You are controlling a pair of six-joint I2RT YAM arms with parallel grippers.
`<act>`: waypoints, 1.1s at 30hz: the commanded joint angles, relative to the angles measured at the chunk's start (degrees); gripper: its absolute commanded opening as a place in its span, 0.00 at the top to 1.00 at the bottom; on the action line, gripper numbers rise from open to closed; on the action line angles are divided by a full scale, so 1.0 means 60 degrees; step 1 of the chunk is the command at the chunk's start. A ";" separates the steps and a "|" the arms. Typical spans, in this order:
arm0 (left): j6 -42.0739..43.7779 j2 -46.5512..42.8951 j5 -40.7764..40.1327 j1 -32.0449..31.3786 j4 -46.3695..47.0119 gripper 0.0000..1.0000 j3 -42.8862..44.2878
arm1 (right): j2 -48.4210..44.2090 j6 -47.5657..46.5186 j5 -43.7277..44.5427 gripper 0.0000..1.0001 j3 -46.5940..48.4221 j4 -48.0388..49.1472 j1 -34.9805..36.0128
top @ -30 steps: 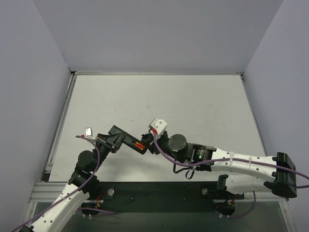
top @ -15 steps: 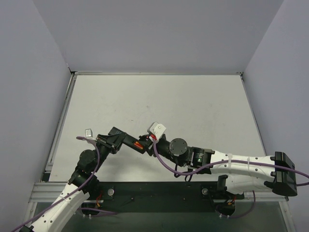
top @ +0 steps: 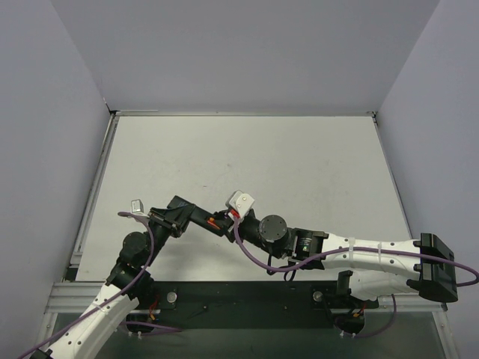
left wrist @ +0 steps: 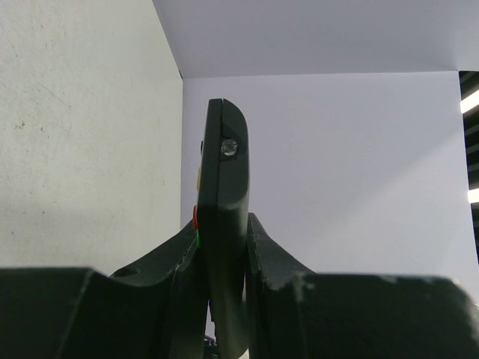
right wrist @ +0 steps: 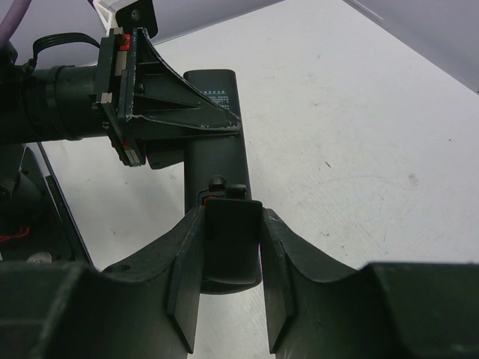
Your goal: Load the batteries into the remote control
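The remote control (top: 207,218) is a slim black bar held off the table, with my left gripper (top: 193,215) shut on one end. The left wrist view shows it edge-on (left wrist: 224,172) between the fingers (left wrist: 271,250), red and green buttons on its left face. My right gripper (right wrist: 230,213) is shut on a flat black cover piece (right wrist: 233,239), which lies on the remote's back (right wrist: 213,149) at the battery bay. A sliver of red battery (right wrist: 207,200) shows at the cover's upper edge; the rest of the batteries is hidden beneath it.
The white table (top: 247,157) spreads beyond the arms, with grey walls on three sides. A black base rail (top: 247,299) runs along the near edge. My left gripper's body (right wrist: 161,112) sits close in front of the right fingers.
My right gripper has moved left onto the remote's end with the cover. The red battery, plainly showing a second ago, is now almost covered. The left gripper has stayed put.
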 commanded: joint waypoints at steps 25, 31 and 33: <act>-0.0444 -0.0239 -0.0004 0.0020 0.1255 1.00 -0.1300 | 0.0277 -0.0306 -0.0532 0.83 -0.0181 0.0274 0.0002; -0.0502 -0.0137 0.0142 0.0020 0.1607 1.00 -0.1256 | 0.0014 0.0234 -0.0985 0.83 -0.0751 0.0888 -0.0378; -0.0502 -0.0063 0.0230 0.0020 0.1767 1.00 -0.1198 | -0.0001 0.0367 -0.1408 0.83 -0.0825 0.1107 -0.0583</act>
